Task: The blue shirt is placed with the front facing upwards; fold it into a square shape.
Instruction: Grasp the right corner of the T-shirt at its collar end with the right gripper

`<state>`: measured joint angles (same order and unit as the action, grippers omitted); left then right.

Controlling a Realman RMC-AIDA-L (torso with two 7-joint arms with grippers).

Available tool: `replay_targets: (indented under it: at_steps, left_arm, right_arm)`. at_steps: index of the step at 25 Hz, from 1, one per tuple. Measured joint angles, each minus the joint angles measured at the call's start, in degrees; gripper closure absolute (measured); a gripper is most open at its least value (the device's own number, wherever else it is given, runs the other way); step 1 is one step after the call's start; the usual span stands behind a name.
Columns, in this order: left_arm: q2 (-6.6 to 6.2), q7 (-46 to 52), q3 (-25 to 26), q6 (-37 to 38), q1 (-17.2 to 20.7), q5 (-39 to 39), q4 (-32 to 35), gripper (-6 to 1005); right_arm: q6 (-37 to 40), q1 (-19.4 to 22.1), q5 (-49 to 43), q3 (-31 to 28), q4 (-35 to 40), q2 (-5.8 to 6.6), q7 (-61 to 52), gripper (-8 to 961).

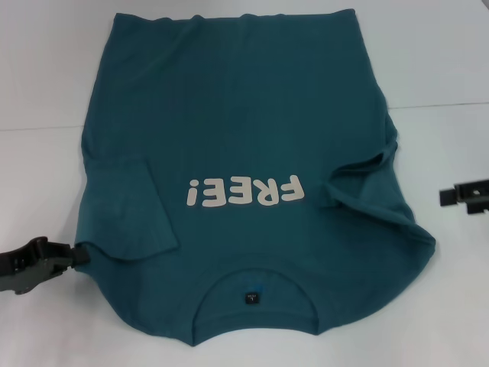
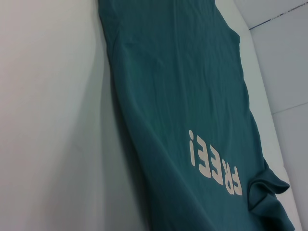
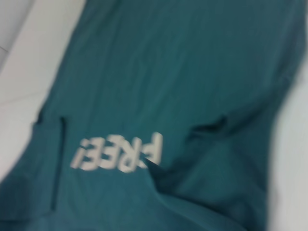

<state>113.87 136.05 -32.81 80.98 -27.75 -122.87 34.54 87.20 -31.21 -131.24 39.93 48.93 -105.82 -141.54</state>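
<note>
Left gripper (image 1: 72,254) in the head view sits at the blue shirt (image 1: 252,130), right against the edge of its folded-in sleeve on the robot's left side; its fingers pinch the cloth. That shirt lies front up on the white table (image 1: 46,84), collar nearest the robot with a small black tag (image 1: 251,297) inside it, and the cream "FREE!" lettering (image 1: 243,191) across the chest. Both sleeves are turned inward over the body, the one on the right more rumpled. Right gripper (image 1: 451,196) hangs off the shirt's right side, apart from the cloth, its fingers too little shown to judge.

From the left wrist view, the blue shirt (image 2: 183,96) stretches away along the table (image 2: 48,120), with the rumpled sleeve beyond the lettering (image 2: 214,163).

From the right wrist view, the blue shirt (image 3: 183,72) fills most of the frame, lettering (image 3: 118,154) between what look like 2 sleeve folds.
</note>
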Motion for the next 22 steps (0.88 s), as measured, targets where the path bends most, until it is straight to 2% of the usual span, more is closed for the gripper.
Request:
replay_targets:
  at_steps: [3,17,22]
  left_arm:
    - [0.19,0.0,-0.1,-0.4,-0.1,0.0,0.0,978]
    - [0.41,-0.2,-0.1,-1.6,-0.2,0.0,-0.6,977]
    - [0.39,-0.2,-0.1,-1.7,-0.2,0.0,-0.6,977]
  right_arm:
    - [0.0,-0.2,-3.5,0.0,-0.9,0.18,-0.5,161]
    - [-6.8,-5.0,-10.7,0.7,-7.6,-2.94,-0.4,158]
    - [-7.9,-6.5,-12.3,0.8,-9.4,-3.38,-0.6,175]
